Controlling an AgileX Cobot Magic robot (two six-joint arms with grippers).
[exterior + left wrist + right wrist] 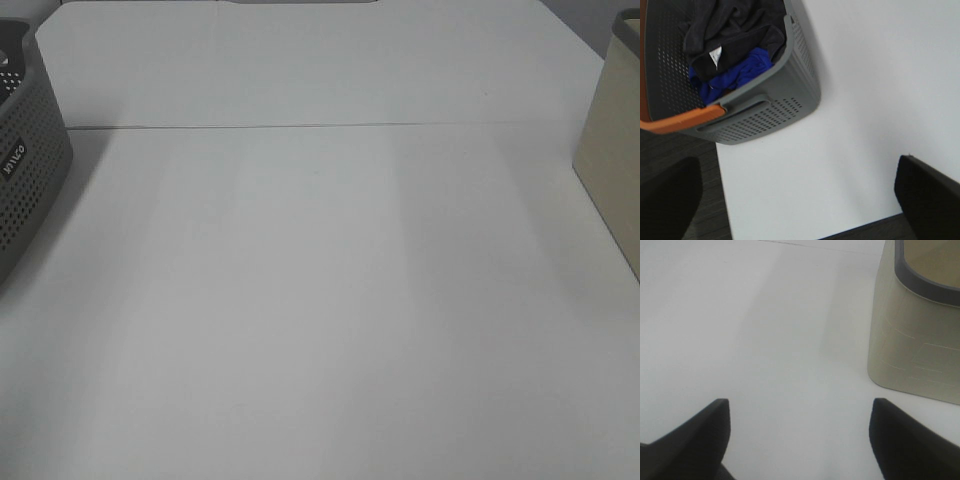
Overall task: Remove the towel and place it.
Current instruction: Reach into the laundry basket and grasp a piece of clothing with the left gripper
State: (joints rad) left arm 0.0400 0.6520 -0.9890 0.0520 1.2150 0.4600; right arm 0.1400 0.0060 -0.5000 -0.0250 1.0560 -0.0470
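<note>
The towel [735,25], dark charcoal, lies crumpled inside the grey perforated basket [775,107], on top of a blue cloth [737,75]; a white tag shows at its edge. My left gripper [795,167] is open and empty, hovering over bare table beside the basket, apart from it. My right gripper [800,405] is open and empty above the white table, near a beige bin [912,350]. In the exterior high view only a corner of the basket [25,170] shows at the far left; the towel and both grippers are out of that view.
The beige bin [610,160] stands at the table's right edge. The white table [320,300] spans the space between basket and bin, with a seam across its far part. The basket has an orange rim piece [685,120]. Dark floor lies beyond the table's edge [725,200].
</note>
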